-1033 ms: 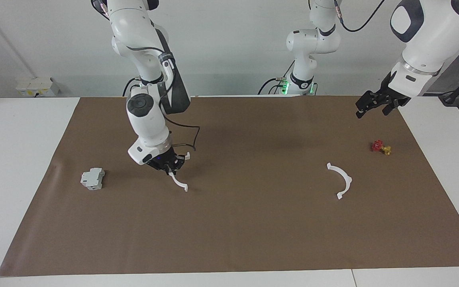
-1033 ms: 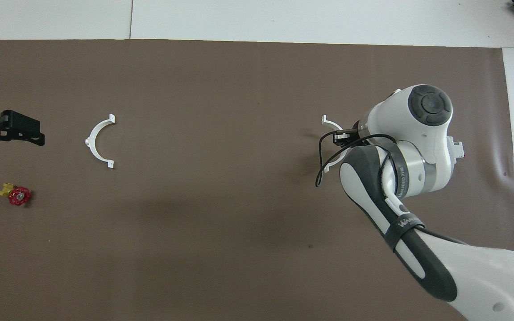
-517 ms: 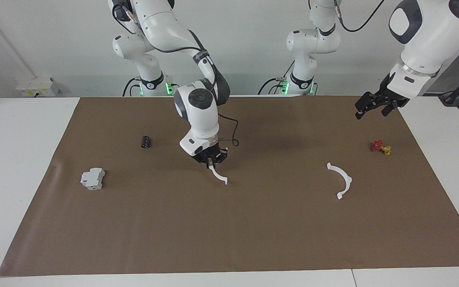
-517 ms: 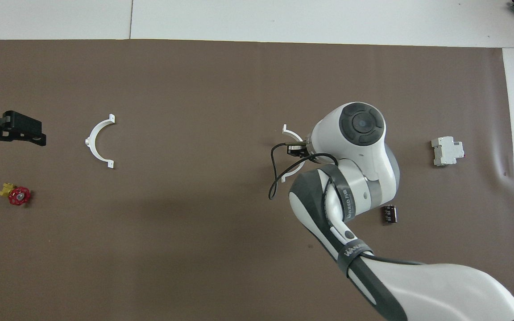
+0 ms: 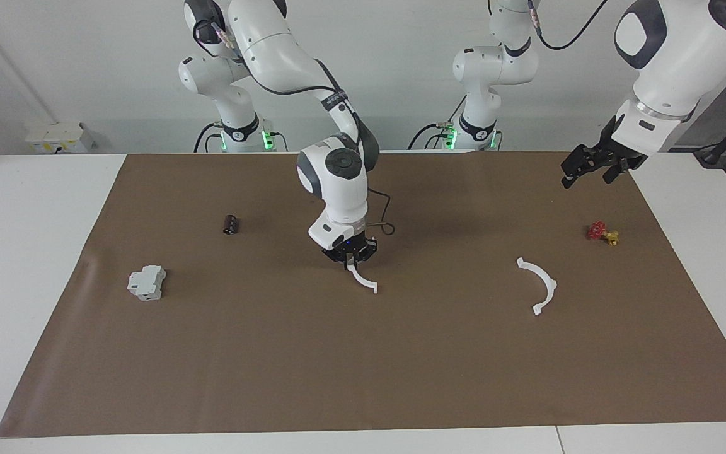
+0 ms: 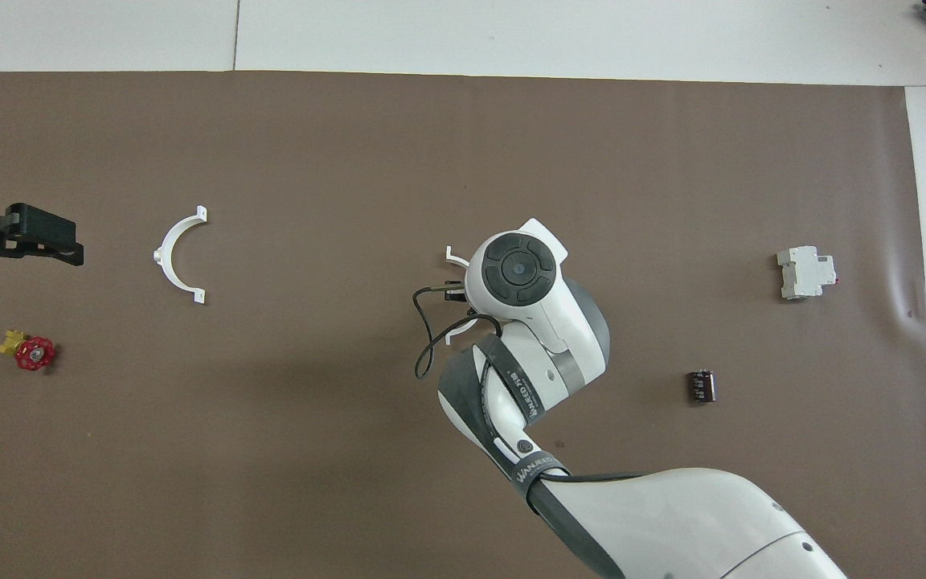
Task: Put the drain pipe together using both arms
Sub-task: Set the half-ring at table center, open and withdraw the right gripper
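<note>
My right gripper (image 5: 351, 260) is shut on one white half-ring (image 5: 363, 281) of the drain pipe over the middle of the brown mat. The half-ring hangs below the fingers with its lower end close to the mat. In the overhead view the right wrist covers most of this half-ring (image 6: 454, 257); its ends show beside the right gripper (image 6: 455, 291). The other half-ring (image 5: 542, 284) lies flat on the mat toward the left arm's end; it also shows in the overhead view (image 6: 176, 257). My left gripper (image 5: 592, 169) hangs open and empty in the air near the mat's corner, also seen from overhead (image 6: 37, 241).
A small red-and-yellow valve (image 5: 601, 232) lies near the left gripper, also seen from overhead (image 6: 29, 351). A grey-white boxy block (image 5: 147, 282) (image 6: 805, 272) and a small dark cylinder (image 5: 230, 224) (image 6: 701, 386) lie toward the right arm's end. The brown mat (image 5: 401, 378) covers most of the table.
My right gripper has carried its half-ring from beside the boxy block toward the middle of the mat, uncovering the block and the dark cylinder. The left arm has stayed still.
</note>
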Robot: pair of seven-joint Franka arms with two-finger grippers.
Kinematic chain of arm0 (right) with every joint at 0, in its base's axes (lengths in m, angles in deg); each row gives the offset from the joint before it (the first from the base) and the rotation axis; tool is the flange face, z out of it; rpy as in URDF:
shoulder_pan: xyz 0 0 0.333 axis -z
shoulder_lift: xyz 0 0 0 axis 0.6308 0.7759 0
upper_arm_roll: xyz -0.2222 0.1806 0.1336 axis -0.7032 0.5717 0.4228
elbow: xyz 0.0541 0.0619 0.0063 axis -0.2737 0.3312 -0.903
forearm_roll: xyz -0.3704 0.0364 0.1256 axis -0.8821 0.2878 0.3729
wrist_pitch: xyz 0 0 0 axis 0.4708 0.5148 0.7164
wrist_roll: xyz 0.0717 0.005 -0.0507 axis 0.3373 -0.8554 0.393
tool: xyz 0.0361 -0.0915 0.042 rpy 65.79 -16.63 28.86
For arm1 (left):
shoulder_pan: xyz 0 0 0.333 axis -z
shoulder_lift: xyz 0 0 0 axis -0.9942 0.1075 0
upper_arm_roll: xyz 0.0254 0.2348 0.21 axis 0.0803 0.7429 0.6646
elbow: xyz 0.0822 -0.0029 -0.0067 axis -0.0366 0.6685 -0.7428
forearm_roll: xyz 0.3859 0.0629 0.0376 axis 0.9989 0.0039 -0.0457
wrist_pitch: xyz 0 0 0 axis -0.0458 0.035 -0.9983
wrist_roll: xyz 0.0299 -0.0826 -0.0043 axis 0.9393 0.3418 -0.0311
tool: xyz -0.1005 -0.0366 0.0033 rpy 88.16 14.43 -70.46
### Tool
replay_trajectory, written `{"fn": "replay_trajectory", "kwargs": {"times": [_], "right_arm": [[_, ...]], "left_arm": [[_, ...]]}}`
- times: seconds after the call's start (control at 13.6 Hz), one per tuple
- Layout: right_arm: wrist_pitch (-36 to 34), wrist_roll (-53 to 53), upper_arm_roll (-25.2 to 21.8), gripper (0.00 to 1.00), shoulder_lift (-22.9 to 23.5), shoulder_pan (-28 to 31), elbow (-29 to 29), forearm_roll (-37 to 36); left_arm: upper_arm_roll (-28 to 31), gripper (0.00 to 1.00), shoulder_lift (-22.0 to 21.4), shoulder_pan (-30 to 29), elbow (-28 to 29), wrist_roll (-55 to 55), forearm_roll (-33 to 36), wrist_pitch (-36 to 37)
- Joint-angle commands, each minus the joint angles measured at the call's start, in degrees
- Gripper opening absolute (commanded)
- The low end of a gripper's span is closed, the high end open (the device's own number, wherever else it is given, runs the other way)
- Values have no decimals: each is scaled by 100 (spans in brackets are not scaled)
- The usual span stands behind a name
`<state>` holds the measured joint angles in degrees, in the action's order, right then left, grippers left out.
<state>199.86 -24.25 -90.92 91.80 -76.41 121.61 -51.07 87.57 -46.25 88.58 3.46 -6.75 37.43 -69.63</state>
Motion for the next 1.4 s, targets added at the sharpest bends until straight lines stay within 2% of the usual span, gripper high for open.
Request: {"fn": "replay_trajectory", "kwargs": {"times": [0.0, 0.3, 0.37, 0.44, 0.52, 0.74, 0.96, 1.18, 1.33], "right_arm": [[357, 43, -4, 0, 8, -31, 224, -151], [402, 43, -4, 0, -1, -40, 278, -151], [445, 34, -4, 3, -1, -40, 295, -151], [472, 43, -4, 67, -10, -40, 330, -142], [463, 60, -4, 100, -18, -49, 313, -151], [184, 78, -13, 100, -167, -6, 129, -133], [-440, 60, -144, 100, -711, 283, 23, -133], [-1107, -114, -171, 100, -1247, 898, 14, -168], [-1608, -797, -162, 100, -1520, 1390, -21, -256]], "left_arm": [[0, 100, -184, 9, 255, -69, 32, -165], [0, 100, -184, 9, 273, -69, 32, -174], [0, 100, -184, 9, 273, -60, 32, -174], [0, 100, -192, 9, 273, -60, 32, -191], [0, 100, -201, 9, 290, -69, 32, -226], [0, 100, -280, 9, 527, -60, 32, -497], [9, 100, -474, -26, 1431, -51, 41, -1577], [9, 100, -159, 0, 1845, 71, 41, -2508], [0, 100, -9, -70, 2423, 160, 41, -3648]]}}
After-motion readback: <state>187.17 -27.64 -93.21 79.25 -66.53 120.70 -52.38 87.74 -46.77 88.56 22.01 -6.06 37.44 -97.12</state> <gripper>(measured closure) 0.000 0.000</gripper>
